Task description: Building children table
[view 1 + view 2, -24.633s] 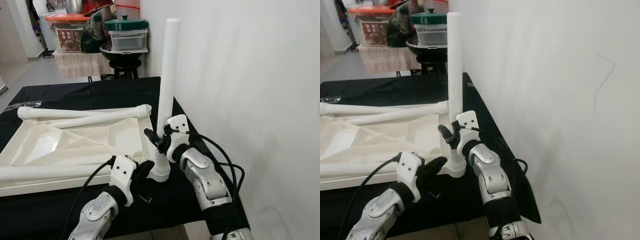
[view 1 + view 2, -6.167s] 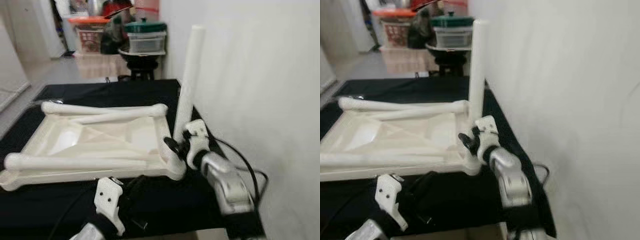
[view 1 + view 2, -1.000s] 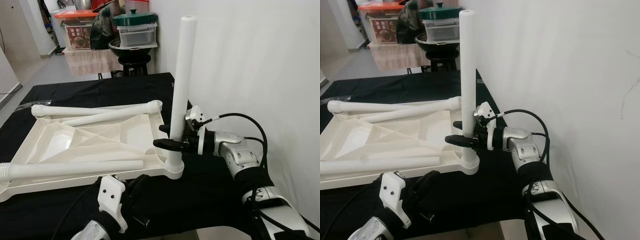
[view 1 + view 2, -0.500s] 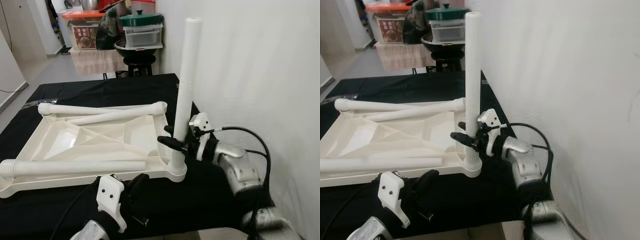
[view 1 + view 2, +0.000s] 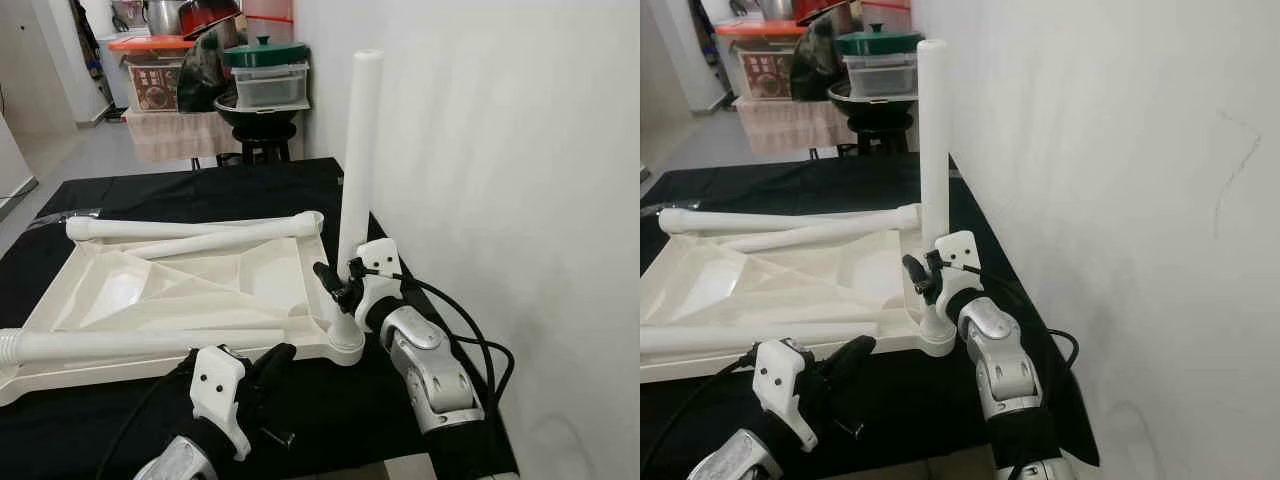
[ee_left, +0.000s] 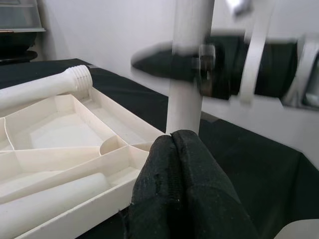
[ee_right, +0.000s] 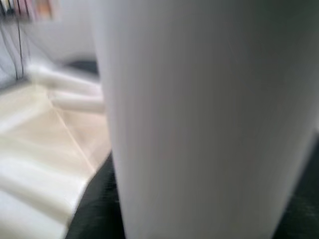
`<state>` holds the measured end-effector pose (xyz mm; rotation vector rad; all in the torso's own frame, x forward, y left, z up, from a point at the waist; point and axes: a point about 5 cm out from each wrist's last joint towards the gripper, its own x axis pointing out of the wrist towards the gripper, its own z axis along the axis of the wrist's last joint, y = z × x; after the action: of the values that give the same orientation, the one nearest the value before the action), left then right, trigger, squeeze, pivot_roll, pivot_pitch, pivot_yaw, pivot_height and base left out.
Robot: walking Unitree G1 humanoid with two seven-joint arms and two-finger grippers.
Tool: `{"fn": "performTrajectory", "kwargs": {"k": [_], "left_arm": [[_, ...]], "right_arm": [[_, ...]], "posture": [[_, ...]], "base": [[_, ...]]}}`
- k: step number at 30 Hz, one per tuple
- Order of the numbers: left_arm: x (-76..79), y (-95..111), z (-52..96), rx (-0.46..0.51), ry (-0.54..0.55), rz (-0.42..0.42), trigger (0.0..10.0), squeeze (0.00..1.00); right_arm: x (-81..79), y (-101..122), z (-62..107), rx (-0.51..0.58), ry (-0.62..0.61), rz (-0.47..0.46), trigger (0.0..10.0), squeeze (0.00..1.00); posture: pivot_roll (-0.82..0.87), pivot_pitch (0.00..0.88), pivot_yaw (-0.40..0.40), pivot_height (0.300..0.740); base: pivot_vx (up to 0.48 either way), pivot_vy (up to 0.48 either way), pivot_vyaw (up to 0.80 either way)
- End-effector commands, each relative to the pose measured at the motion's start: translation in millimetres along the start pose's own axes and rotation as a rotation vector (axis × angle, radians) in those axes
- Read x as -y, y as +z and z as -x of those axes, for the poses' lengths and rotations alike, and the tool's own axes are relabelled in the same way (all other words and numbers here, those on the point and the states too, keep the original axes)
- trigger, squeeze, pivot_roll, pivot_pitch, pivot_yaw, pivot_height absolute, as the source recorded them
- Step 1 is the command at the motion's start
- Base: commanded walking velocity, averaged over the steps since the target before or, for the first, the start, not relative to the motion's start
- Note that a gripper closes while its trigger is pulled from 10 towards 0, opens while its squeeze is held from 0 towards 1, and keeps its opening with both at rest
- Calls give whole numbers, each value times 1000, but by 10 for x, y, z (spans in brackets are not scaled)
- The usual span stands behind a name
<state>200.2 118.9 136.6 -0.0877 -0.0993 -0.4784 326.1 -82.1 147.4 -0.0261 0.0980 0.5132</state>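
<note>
Right end effector (image 5: 335,280) clamped around upright white table leg (image 5: 357,160)

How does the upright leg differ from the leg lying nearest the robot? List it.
Pose: the upright leg stands vertical in the tabletop's corner socket; the lying leg rests flat across the tabletop. Contact: the right gripper sits at the upright leg's base; the lying leg is loose and untouched. Both are white plastic tubes.

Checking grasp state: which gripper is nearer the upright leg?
Right. The right gripper clasps the upright leg just above its socket; the left gripper sits lower, in front of the tabletop's corner.
</note>
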Motion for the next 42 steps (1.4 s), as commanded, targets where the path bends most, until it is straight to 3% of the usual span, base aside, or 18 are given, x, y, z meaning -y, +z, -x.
{"fn": "performTrajectory", "kwargs": {"k": [1,3,6,7,8,9,10,11,13,20,25,26,37,41,42], "left_arm": [[-17,-30,4,-17,5,-4,10000,0],[-10,-33,-4,-19,-3,1,10000,0],[-7,-34,-6,-20,-5,2,10000,0],[-4,-34,-9,-20,-6,3,10000,0],[-2,-36,-11,-20,-6,3,10000,0],[-1,-37,-12,-19,-5,3,10000,0],[-1,-37,-12,-19,-5,3,10000,0],[0,-40,-13,-19,-1,3,10000,0],[1,-43,-11,-20,1,3,10000,0],[5,-50,-4,-24,4,1,10000,0],[8,-51,0,-24,6,0,10000,0],[12,-53,4,-26,5,2,10000,0],[26,-53,20,-29,-2,7,10000,0],[31,-49,33,-30,-4,10,10000,0],[28,-48,45,-32,-5,11,10000,0]], "right_arm": [[-71,-103,23,-61,25,-24,10000,1000],[-98,-2,28,-14,137,-19,10000,1000],[-92,46,20,14,209,-1,10000,1000],[-83,106,14,40,306,16,10000,1000],[-68,187,14,70,413,41,10000,0],[-46,259,11,93,501,65,10000,0],[-46,259,11,93,501,65,10000,0],[11,352,-9,104,627,114,10000,0],[63,369,-34,81,701,140,10000,0],[147,339,-61,-8,833,155,10000,0],[225,363,-99,-22,836,113,10000,0],[271,371,-111,-8,799,91,0,0],[408,335,-3,42,794,77,0,0],[484,289,111,56,718,66,0,0],[483,208,111,37,572,64,0,0]], "posture": [[39,0,-13,740],[38,0,-10,740],[38,0,-10,740],[42,0,-13,740],[44,0,-15,740],[45,0,-16,740],[45,0,-16,740],[51,0,-18,740],[55,0,-20,740],[66,0,-20,740],[66,0,-19,740],[66,0,-17,740],[57,0,-4,740],[55,0,-8,740],[57,0,-16,740]], "base": [[0,0,0],[0,0,0],[0,0,0],[0,0,0],[0,0,0],[0,0,0],[0,0,0],[0,0,0],[0,0,0],[0,0,0],[0,0,0],[0,0,0],[0,0,0],[0,0,0],[0,0,0]]}}
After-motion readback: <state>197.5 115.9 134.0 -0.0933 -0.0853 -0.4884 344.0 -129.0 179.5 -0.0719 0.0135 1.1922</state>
